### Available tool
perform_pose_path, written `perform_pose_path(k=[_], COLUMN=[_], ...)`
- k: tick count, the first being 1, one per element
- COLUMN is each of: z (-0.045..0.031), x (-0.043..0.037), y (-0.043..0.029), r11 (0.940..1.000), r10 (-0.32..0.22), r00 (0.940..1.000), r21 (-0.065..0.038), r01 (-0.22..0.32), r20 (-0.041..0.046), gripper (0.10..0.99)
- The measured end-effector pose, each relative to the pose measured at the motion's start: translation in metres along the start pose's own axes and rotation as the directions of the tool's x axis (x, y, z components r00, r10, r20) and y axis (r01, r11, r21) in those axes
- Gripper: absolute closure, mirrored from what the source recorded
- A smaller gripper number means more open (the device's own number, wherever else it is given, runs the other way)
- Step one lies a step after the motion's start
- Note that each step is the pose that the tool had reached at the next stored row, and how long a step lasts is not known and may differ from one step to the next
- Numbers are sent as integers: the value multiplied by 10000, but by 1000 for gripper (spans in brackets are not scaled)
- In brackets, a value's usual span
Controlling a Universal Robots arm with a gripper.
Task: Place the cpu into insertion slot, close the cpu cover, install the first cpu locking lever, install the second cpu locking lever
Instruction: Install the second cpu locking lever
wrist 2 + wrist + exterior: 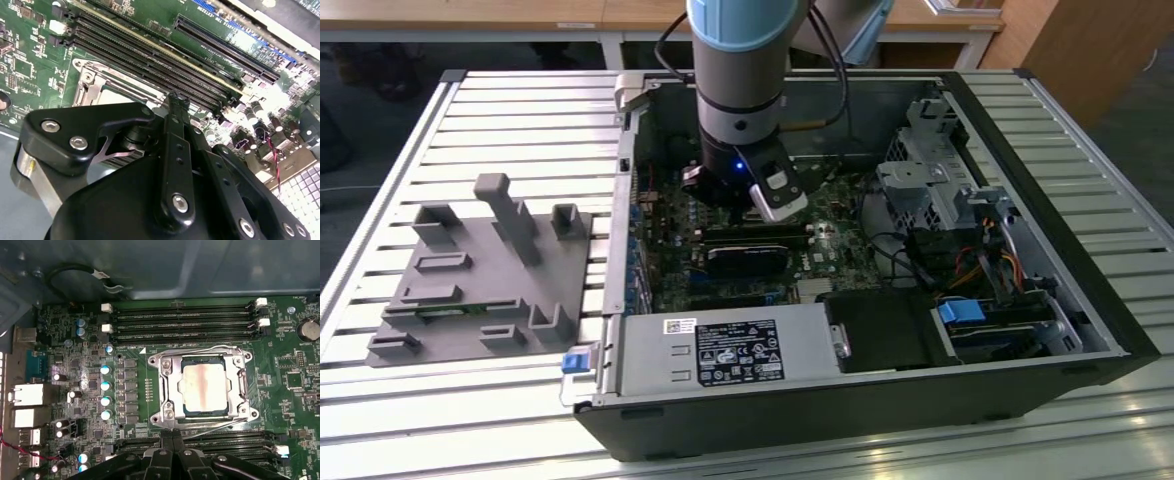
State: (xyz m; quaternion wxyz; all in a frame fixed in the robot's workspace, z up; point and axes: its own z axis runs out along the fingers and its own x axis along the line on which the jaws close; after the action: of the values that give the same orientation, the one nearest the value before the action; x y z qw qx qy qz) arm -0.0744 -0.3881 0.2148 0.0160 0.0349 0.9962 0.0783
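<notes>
Hovering just above the motherboard, the black two-fingered gripper [172, 442] has its fingertips pressed together with nothing between them, at the socket's near edge in the first wrist view; the second wrist view shows the same clenched fingers [176, 107] right over the socket's metal frame.

Taking the socket as landmark: the small square cpu with a silvery-grey metal top [202, 389] sits flat inside the black-framed insertion slot [185, 412], squarely seated as far as can be judged. The thin silvery metal cpu cover [169, 385] lies down around it, its window framing the chip's top. Thin wire levers run along the socket's edges; whether each is hooked home I cannot tell.

Handling, as a judgement: the chip is light, rigid and fragile, with contacts beneath that would not tolerate sideways sliding, so its edges are the place to hold it, never the underside. The cover is stiff sheet metal on a hinge. The levers look springy and slick, best pushed near their bent ends.

Beyond the socket lie long narrow black memory slots [185, 322], and more on its near side. Farther out, in the exterior view, the open black computer case [881, 400] rests on a slatted metal table [480, 110], with a grey plastic fixture tray [487, 270] beside the case.
</notes>
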Motion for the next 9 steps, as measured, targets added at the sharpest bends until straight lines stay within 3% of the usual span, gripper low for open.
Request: perform_pose_path(k=[9], z=[38], x=[4], y=[-27], r11=[9998], r10=[-117], r00=[9999], r21=[-129], r01=[116], r20=[-27], gripper=[980])
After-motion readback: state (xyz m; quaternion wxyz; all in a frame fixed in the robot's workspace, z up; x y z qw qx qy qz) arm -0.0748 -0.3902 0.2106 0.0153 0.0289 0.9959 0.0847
